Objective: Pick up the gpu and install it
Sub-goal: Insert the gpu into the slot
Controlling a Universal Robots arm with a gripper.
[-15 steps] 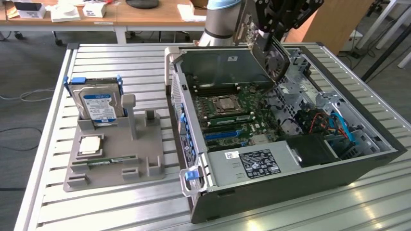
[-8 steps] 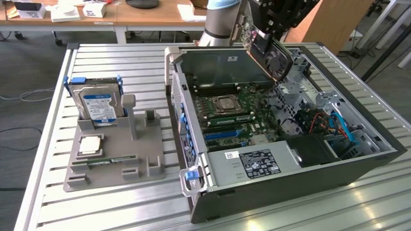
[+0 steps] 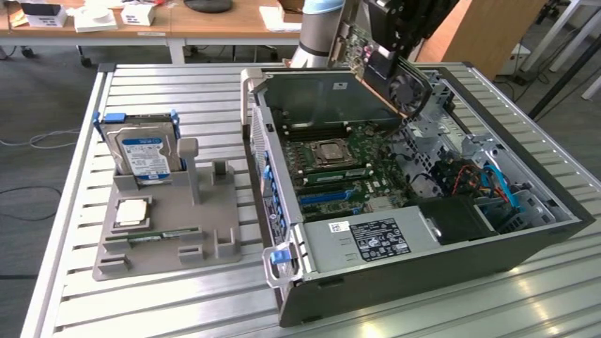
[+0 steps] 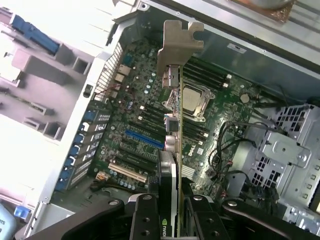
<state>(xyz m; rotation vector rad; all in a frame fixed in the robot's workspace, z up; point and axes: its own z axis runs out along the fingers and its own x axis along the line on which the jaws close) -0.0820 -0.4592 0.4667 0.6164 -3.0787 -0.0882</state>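
My fingers (image 4: 146, 220) clamp the gpu (image 4: 169, 185) over the motherboard (image 4: 135, 115); tilted so, its bracket (image 4: 181, 45) could snag the case (image 3: 423, 282) wall, missing the slot (image 4: 143, 139).

One gpu (image 3: 395, 74), one computer case (image 3: 423, 282)

We saw the arm (image 3: 314, 32) standing upright at the far side of the exterior view, with its wrist reaching toward the exterior view's right. The gripper (image 3: 402, 32) hung from the wrist and pointed downward. Its two dark fingers (image 4: 142, 220) were clamped from either side on the gpu (image 4: 169, 185), which they held edge-on and aloft.
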